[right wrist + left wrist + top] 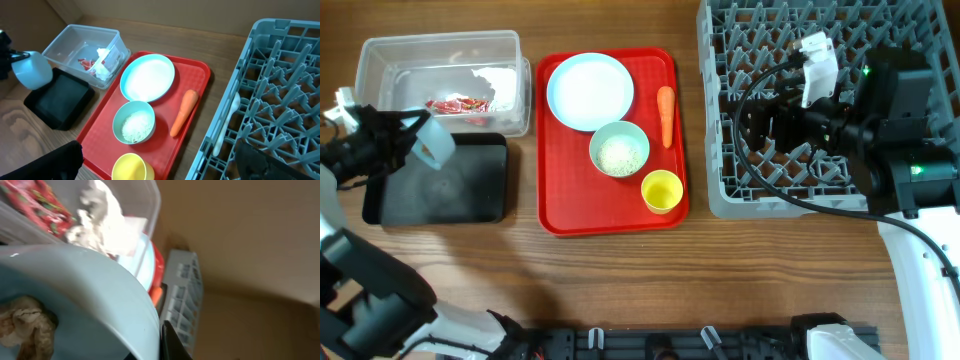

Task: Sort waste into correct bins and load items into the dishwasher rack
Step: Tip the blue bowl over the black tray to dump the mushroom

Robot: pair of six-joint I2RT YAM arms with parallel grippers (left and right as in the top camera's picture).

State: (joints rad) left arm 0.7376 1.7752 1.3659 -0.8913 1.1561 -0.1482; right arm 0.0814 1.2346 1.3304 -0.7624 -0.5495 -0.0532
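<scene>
Close up, a tilted bowl [100, 295] with a brown scrap [27, 325] inside, its rim pinched by the left tool [413, 133] above the black tray [450, 195], just beside the tub [390, 60]. Right tool [738, 125] hangs spread wide over the rack [720, 195]. Plate [588, 90], carrot [666, 115] and cup [662, 190] sit on the red tray [560, 210].

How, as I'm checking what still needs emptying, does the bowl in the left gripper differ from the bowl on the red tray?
The held bowl is off the table and tipped on its side in the left gripper, over the black tray. The tray bowl sits upright on the red tray. The held bowl carries a brown scrap, while the tray bowl holds white rice. Both are small, round and pale blue-green.
</scene>
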